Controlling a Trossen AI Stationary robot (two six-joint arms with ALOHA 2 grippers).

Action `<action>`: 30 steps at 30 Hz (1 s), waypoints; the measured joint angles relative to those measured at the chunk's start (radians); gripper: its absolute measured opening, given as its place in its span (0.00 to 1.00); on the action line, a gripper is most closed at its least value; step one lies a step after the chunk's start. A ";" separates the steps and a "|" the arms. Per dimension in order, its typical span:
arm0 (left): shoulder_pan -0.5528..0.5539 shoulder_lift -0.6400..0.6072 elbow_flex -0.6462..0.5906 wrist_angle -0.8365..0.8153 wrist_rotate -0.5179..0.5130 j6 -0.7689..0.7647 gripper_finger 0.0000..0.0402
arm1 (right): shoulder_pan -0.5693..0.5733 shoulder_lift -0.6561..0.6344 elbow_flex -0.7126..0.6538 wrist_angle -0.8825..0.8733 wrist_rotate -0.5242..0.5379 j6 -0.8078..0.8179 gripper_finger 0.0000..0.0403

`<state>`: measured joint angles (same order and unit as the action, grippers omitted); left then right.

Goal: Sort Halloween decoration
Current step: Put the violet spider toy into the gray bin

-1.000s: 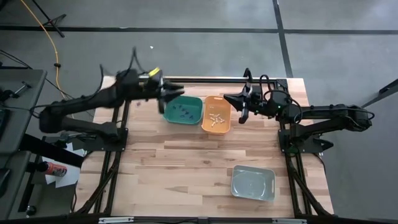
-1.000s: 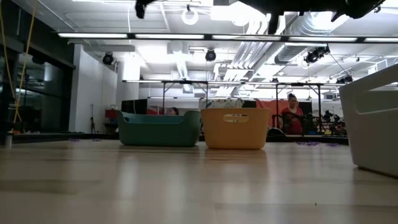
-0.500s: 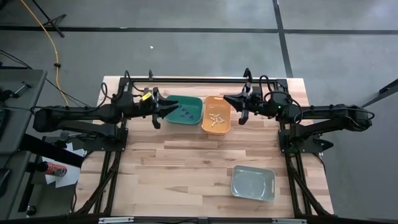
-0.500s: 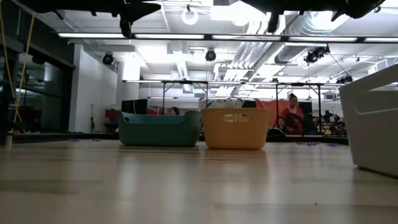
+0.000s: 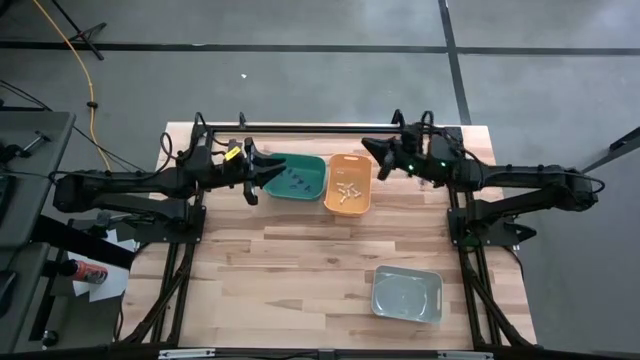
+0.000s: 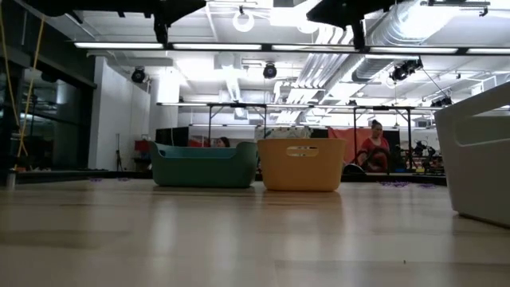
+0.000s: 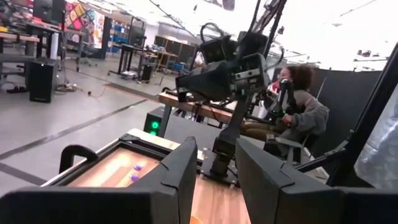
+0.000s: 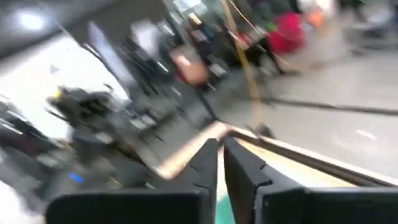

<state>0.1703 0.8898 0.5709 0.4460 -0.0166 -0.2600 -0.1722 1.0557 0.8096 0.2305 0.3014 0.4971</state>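
Observation:
The Halloween decoration shows as dark trinkets [image 5: 296, 180] lying in the green bin [image 5: 312, 192] and cream ones [image 5: 347, 192] in the orange bin [image 5: 360, 205]. A few purple trinkets [image 7: 135, 168] lie loose on the tabletop. My left gripper [image 5: 258, 172] hovers open just left of the green bin, raised above the table [image 7: 215, 186]. My right gripper [image 5: 368, 148] hangs in the air at the orange bin's far right corner, its fingers close together [image 8: 220, 163]; nothing shows between them.
An empty grey bin [image 5: 407, 294] stands near the table's near right corner and looms at the low view's right edge [image 6: 478, 159]. The two coloured bins sit side by side at the far middle [image 6: 205, 165]. A person [image 7: 292, 112] sits beyond the table.
My left arm swung down from a raised, blurred pose over the green bin's left rim, settled a little farther left, and then kept still. My right gripper turned at the wrist and shifted slightly toward the far edge; its view is blurred by the motion.

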 joint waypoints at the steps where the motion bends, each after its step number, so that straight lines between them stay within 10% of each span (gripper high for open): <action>1: 0.000 0.000 0.000 -0.001 0.000 -0.001 0.25 | -0.002 0.014 0.052 -0.101 0.031 -0.007 0.09; 9: 0.000 -0.021 0.000 -0.048 0.033 -0.050 0.25 | -0.092 0.171 0.332 -0.937 0.283 0.153 0.34; 15: 0.000 -0.061 0.000 -0.128 0.047 -0.052 0.25 | -0.219 0.265 0.245 -1.374 0.151 0.514 0.45; 30: 0.000 -0.086 0.000 -0.189 0.143 -0.079 0.25 | -0.570 0.414 -0.058 -1.180 -0.150 0.256 0.47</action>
<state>0.1707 0.8036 0.5709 0.2572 0.1261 -0.3393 -0.7418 1.4696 0.7512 -0.9494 0.1517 0.7528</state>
